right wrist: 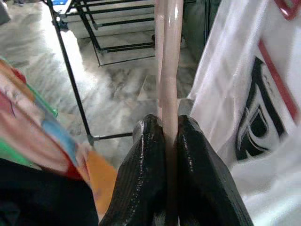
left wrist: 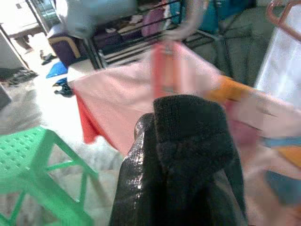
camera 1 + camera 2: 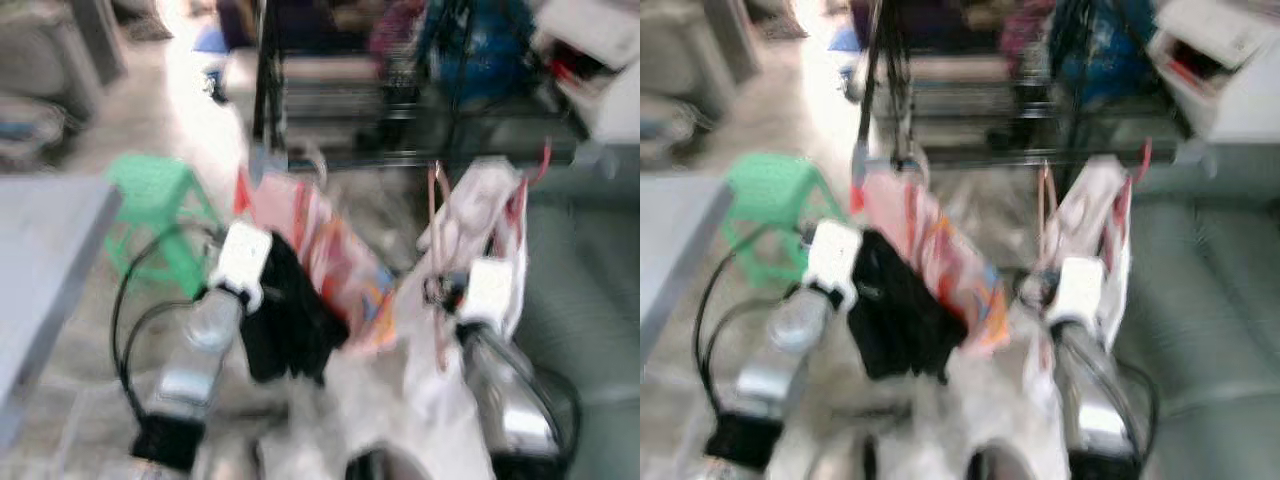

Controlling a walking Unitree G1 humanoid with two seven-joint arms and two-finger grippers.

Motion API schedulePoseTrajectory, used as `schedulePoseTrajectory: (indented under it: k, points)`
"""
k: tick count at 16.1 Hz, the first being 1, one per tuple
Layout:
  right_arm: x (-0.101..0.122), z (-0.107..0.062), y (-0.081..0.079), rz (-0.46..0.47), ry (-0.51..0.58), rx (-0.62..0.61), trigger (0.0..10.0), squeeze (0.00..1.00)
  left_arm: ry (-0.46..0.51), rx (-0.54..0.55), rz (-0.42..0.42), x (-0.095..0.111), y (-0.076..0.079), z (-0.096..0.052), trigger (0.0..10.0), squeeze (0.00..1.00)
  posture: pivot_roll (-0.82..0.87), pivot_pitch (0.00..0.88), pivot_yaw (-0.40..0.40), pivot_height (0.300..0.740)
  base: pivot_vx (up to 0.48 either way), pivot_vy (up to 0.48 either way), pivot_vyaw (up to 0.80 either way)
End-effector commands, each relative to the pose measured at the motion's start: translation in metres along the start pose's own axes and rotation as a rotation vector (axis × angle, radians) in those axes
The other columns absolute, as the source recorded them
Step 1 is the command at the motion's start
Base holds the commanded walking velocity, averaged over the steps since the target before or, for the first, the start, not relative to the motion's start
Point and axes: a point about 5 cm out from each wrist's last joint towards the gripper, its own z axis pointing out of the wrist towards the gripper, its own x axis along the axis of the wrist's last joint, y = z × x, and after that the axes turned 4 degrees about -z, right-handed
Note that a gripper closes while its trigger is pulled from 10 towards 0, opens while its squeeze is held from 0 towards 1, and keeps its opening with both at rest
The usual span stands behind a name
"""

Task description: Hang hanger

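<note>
While the right gripper (image 1: 167, 136) has its fingers clamped on the pink hanger (image 1: 168, 56), that thin rod looks light, stiff and slippery. Left gripper (image 2: 188, 141) fingers are pinched on black cloth (image 3: 285, 315). Best hold: near the hook.

Pale pink hanger (image 1: 168, 70), white T-shirt (image 1: 244, 103) with black print, pink multicoloured garment (image 2: 141, 94), green plastic stool (image 3: 155, 215), black cloth (image 3: 285, 315)

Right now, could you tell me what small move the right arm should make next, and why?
Probably move the right tool a little away from the rack's rail, to bring the empty hanger to the black cloth. Its fingers are shut on the pink hanger, whose top sits about level with the rail beside the white shirt, and the blur hides whether it is hooked on.
</note>
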Motion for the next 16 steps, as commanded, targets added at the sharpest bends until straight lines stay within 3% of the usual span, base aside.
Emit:
schedulePoseTrajectory:
  k: [1,9,13,16]
  points:
    - [0.004,-0.001,0.003,0.004,0.006,-0.022,10.0,0.0,0.041,-0.008,0.013,0.01,0.001,0.003,10.0,0.0,-0.03,0.008,-0.018,0.74,-0.289,0.0,0.0]
    - [0.003,0.007,0.009,0.003,-0.061,-0.062,10.0,0.0,0.05,-0.081,0.013,0.013,0.009,0.006,10.0,0.0,-0.03,0.005,-0.026,0.74,-0.267,0.0,0.0]
    - [0.014,0.01,0.007,-0.1,0.0,-0.085,10.0,0.0,0.055,-0.097,0.017,0.013,0.011,0.005,10.0,0.0,-0.03,0.004,-0.027,0.74,0.0,0.0,0.0]
    - [0.018,0.011,0.006,-0.06,0.03,-0.081,10.0,0.0,0.053,-0.105,0.019,0.013,0.012,0.005,10.0,0.0,-0.03,0.005,-0.028,0.74,0.0,0.0,0.0]
